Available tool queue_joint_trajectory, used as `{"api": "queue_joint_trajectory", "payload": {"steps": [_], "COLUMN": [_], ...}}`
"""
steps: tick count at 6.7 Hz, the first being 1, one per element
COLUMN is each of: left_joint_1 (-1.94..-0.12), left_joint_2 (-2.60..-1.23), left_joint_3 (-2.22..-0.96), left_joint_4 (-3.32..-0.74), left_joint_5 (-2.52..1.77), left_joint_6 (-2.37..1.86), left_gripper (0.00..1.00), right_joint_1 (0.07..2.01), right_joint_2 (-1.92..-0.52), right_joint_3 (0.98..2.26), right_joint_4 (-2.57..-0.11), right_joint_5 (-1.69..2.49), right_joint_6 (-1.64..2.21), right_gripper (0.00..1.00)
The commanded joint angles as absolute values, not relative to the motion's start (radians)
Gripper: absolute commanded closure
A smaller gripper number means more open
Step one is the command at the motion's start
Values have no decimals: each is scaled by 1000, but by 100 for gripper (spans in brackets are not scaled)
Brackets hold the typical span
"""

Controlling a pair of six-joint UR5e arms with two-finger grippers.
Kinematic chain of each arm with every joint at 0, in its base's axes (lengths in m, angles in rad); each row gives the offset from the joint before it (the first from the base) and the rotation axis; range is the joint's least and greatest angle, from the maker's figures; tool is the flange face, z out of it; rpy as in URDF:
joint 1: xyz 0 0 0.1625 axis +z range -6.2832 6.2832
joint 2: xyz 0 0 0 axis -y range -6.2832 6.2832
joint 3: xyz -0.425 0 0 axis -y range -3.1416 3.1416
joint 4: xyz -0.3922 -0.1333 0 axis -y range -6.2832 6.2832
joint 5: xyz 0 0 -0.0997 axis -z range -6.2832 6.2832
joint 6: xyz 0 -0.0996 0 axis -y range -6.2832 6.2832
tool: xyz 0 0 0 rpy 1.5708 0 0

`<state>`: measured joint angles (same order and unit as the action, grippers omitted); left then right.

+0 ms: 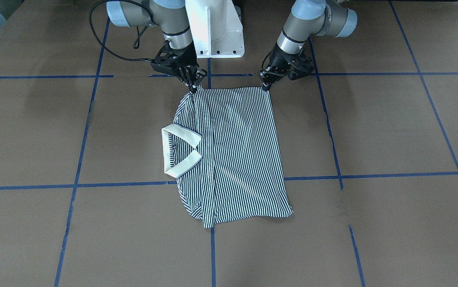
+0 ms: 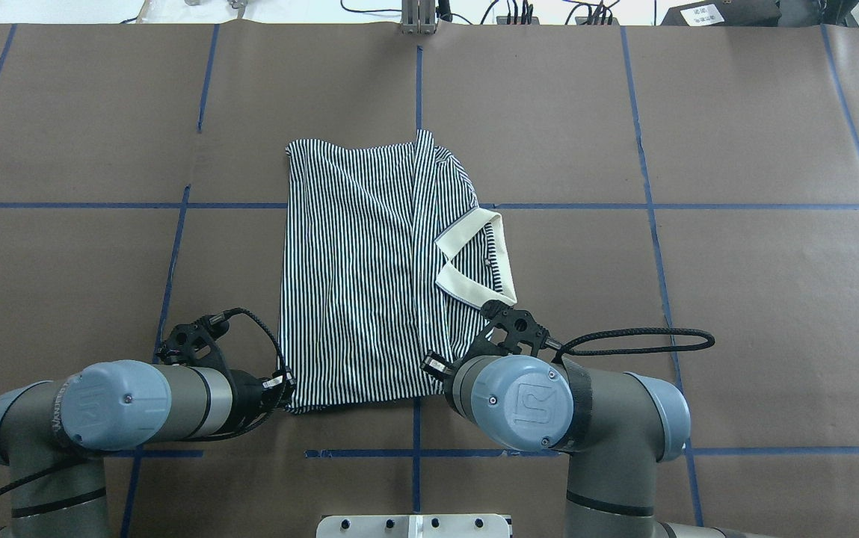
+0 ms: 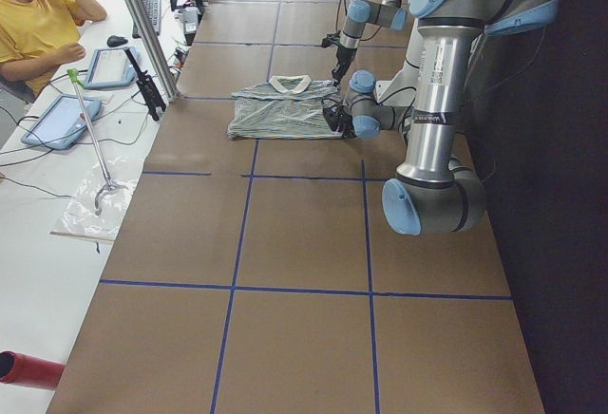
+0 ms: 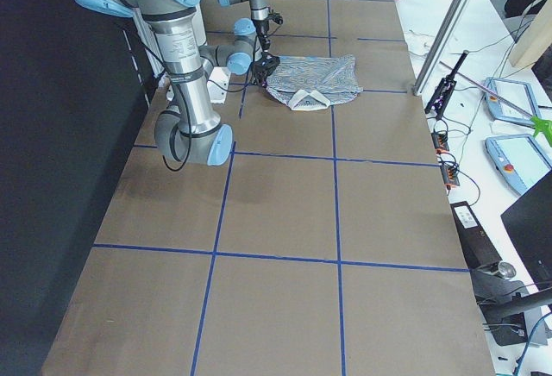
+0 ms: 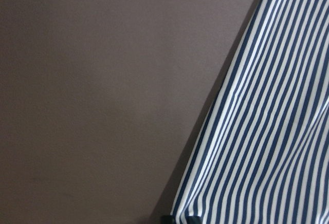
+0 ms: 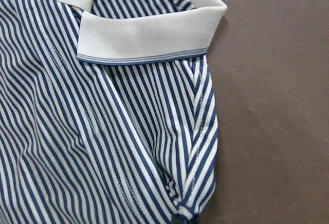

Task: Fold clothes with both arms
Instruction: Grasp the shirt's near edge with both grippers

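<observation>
Shirt: the striped shirt (image 1: 232,155) lay flat in the middle of the table (image 1: 372,127), with its neck turned toward the robot's right.
Collar: the cream collar (image 1: 181,149) sat partway along that right-hand edge.
Risk: a corner slipping out during the lift would probably leave the fold skewed. The likely cause was the thin pinch at the very tip of the cloth. Uneven travel of the two arms could also bunch the fabric near the collar.
Left pincer: the left pincer (image 1: 267,85) was closed on the near corner at the hem end.
Right pincer: the right pincer (image 1: 193,88) was clamped on the near corner at the shoulder end, with the collar just beyond it.
Position: the rest of the shirt stretched away from both pincers toward the far side.
</observation>
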<state>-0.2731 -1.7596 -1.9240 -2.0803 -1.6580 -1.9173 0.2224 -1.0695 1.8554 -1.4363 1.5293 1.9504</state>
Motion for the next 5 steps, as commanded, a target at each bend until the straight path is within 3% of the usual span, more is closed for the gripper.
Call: {"api": "queue_joint_trajectory", "payload": {"steps": [1,2,4,5], "left_joint_1": [-272,-217,-164,-176], "left_joint_2": [-1795,-1796,-1824,-1877], "left_joint_3": [-1994,-2079,-2256,-2238], "left_joint_4": [-2030,-1950,-1760,-1706], "left_joint_5": [-1660,-1661,-1666,-1669], "left_joint_6": [-1949,-2010,-2054,-2034], "left_gripper": [100,100,100,100], "right_joint_1": [203,143,114,171], "right_joint_2": [-1139,-1202,-1191,-1160], "right_joint_3": [1938,2032,2210,2198], "right_joint_4": [-1442,-1474,-1680,-1699], "right_joint_5": [1528,1525,1529,1529], "right_joint_6": [1962,2023,2065,2051], "right_gripper": [100,100,100,100]}}
